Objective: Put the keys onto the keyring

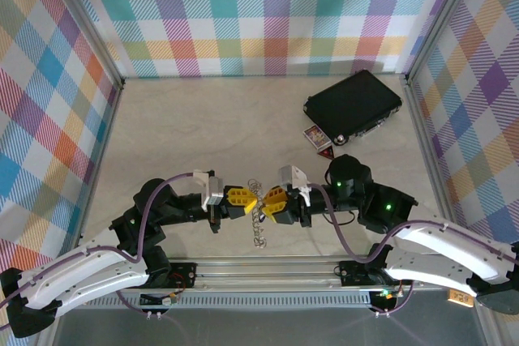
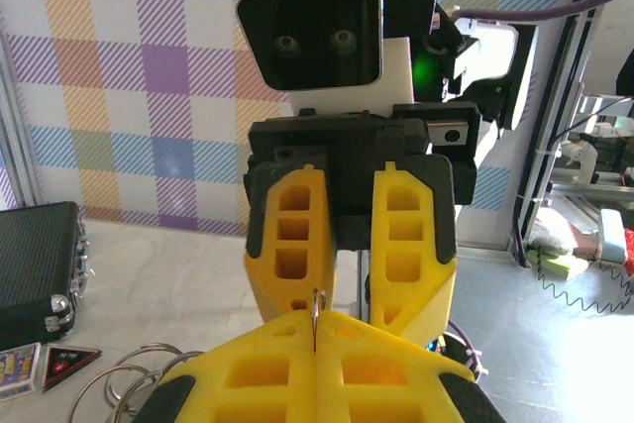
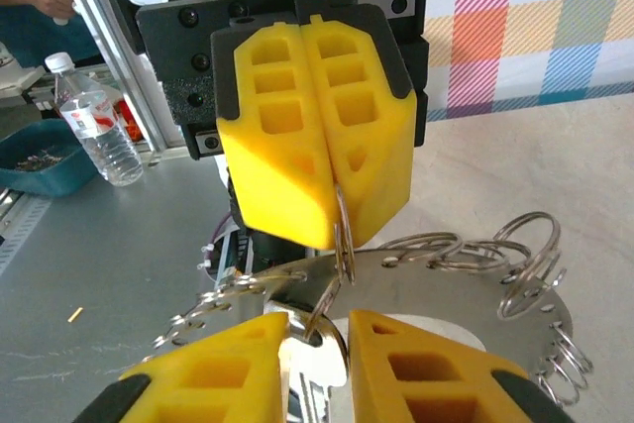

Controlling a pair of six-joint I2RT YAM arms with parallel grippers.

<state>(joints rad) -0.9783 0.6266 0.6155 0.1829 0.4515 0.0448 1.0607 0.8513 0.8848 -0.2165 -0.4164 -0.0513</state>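
Observation:
My two grippers meet tip to tip high over the near middle of the table. The left gripper point(image 1: 248, 198) point(image 2: 317, 334) is shut on the thin silver ring point(image 2: 316, 306) point(image 3: 344, 230) of the keyring. A link chain point(image 1: 259, 228) point(image 3: 208, 306) hangs down from the ring. The ring passes through the hole of a silver key point(image 3: 322, 344). That key lies between the fingers of the right gripper point(image 1: 268, 201) point(image 3: 317, 334), whose jaws stand a little apart around the key's head. The key's blade runs off the bottom of the frame.
A round silvery plate point(image 3: 466, 294) with several loose split rings point(image 3: 530, 245) point(image 2: 124, 383) hangs between the grippers. A black case point(image 1: 353, 105) point(image 2: 35, 264) lies at the back right, with small cards point(image 1: 317, 138) point(image 2: 20, 369) beside it. Checked walls enclose the table.

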